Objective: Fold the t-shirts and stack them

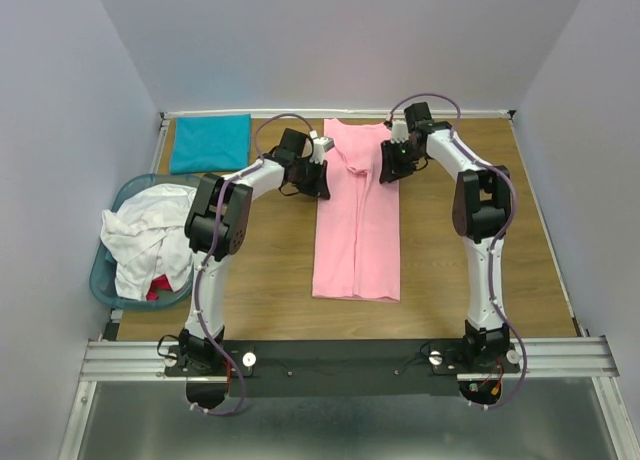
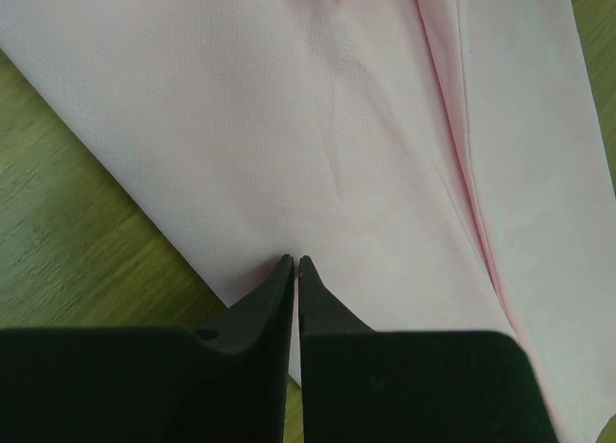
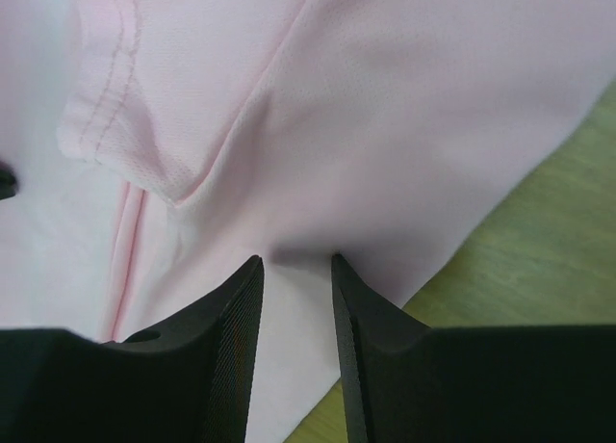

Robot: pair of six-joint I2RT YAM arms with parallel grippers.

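Observation:
The light pink t-shirt (image 1: 357, 220) lies folded into a long strip down the middle of the table, collar end at the back. My left gripper (image 1: 318, 180) is at its left edge near the back. In the left wrist view (image 2: 295, 260) its jaws are pressed together on the pink cloth (image 2: 366, 154) at that edge. My right gripper (image 1: 388, 165) is at the shirt's right edge. Its jaws (image 3: 296, 260) stand open with pink cloth (image 3: 385, 116) between the tips. A folded teal t-shirt (image 1: 210, 143) lies at the back left. White t-shirts (image 1: 140, 235) are heaped in the basket.
The light-blue plastic basket (image 1: 103, 280) sits at the table's left edge, with something red (image 1: 155, 288) under the white cloth. Wooden tabletop (image 1: 270, 270) shows on both sides of the pink shirt. Grey walls enclose the table.

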